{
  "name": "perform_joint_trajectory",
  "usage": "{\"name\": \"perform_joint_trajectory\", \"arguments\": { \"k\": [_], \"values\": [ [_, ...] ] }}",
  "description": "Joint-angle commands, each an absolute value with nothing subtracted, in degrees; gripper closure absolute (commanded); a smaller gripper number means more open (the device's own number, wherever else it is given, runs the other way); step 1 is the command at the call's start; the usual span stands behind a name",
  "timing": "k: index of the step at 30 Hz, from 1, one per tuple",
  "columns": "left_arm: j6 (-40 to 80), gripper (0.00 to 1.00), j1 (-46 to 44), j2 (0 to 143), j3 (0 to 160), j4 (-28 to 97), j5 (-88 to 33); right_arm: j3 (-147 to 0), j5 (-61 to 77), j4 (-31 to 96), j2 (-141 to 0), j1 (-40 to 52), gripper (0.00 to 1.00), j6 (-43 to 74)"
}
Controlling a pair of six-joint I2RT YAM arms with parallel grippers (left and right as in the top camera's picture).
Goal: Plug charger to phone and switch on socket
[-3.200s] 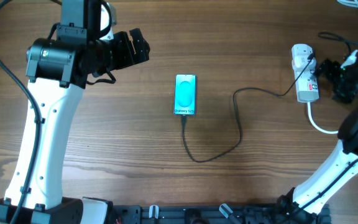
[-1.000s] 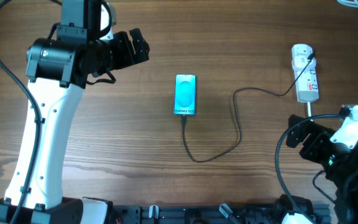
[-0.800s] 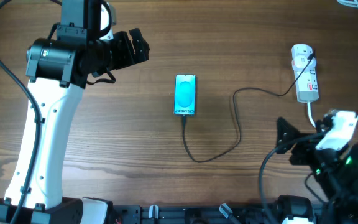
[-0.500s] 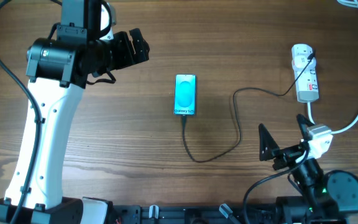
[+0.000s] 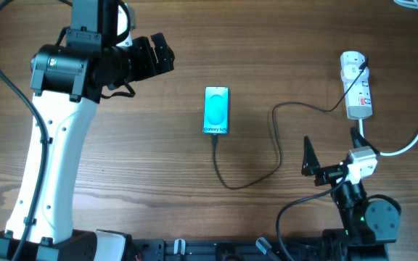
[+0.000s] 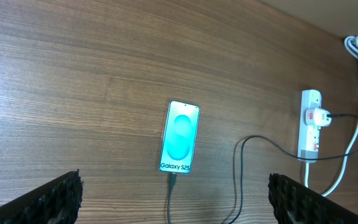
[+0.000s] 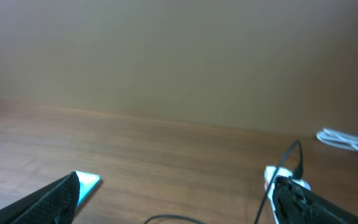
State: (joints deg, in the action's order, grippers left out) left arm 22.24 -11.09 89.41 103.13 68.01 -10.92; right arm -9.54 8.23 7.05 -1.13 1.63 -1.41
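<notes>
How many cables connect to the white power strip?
2 at the power strip: thin black charger cable, from its far end to the phone; thick white lead, from its near end, curving right.

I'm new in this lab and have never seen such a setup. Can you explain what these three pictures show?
Two robot arms stand at a wooden table. One picture looks straight down; the other two come from a camera on each wrist, so the dark shapes in their lower corners are that arm's own fingers. On the table lie a phone with a lit blue screen, a white socket strip, and a thin black charger cable running between them. The left arm's fingers and the right arm's fingers are open and hold nothing.
</notes>
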Motion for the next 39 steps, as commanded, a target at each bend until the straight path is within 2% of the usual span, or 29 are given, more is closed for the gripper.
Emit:
{"name": "perform_joint_trajectory", "arguments": {
  "k": [1,8,11,18,30,39],
  "values": [
    [22.8,0.0,-11.0,89.3,103.2,68.0,-10.6,-5.8,4.2,3.7,-0.2,1.8,0.0,3.2],
    [22.8,0.0,-11.0,89.3,103.2,68.0,-10.6,-0.7,2.5,0.2,-0.2,1.8,0.0,9.1],
    [22.8,0.0,-11.0,89.3,103.1,68.0,-10.6,-0.3,2.5,-0.2,-0.2,1.8,0.0,7.8],
    [22.8,0.0,-11.0,89.3,103.2,68.0,-10.6,-0.3,2.5,0.0,-0.2,1.8,0.0,-4.1],
    [22.8,0.0,-11.0,89.3,103.2,68.0,-10.6,-0.3,2.6,0.1,-0.2,1.8,0.0,-4.3],
    [22.8,0.0,-11.0,89.3,103.1,68.0,-10.6,-0.3,2.3,0.1,-0.2,1.8,0.0,0.2]
  ]
}}
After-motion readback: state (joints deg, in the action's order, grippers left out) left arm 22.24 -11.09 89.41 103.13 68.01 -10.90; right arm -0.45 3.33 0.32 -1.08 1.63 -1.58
